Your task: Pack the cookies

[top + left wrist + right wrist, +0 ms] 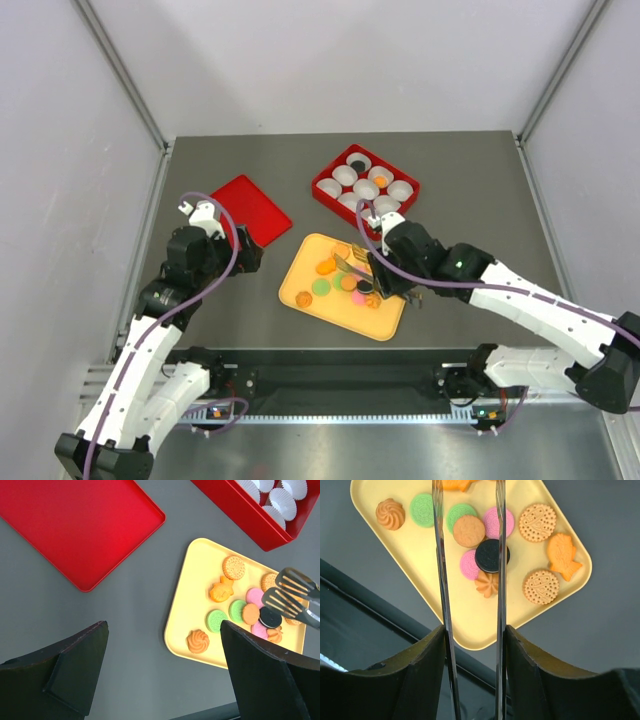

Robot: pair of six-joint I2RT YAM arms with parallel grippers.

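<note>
Two white arms (135,365), black joints (190,255), purple cables (440,284), black wedge-shaped claw fingers (70,665)

Most of the cookies (468,530) are lying flat on the yellow tray (417,545), loosely bunched together. There's a caramel swirl one (390,514) off near a corner, two green sandwich rounds (423,510), and a plain tan round (468,530) overlapping one of the greens. Then two pink ones (499,522), with a black one (492,555) resting partly on the lower pink. Also a smaller orange swirl (487,584), three dotted biscuits (537,522) and two fish-shaped ones (562,556). Two more already sit in paper cups (399,190) in the red box (322,193): one black (357,163), one orange (381,181).
</note>
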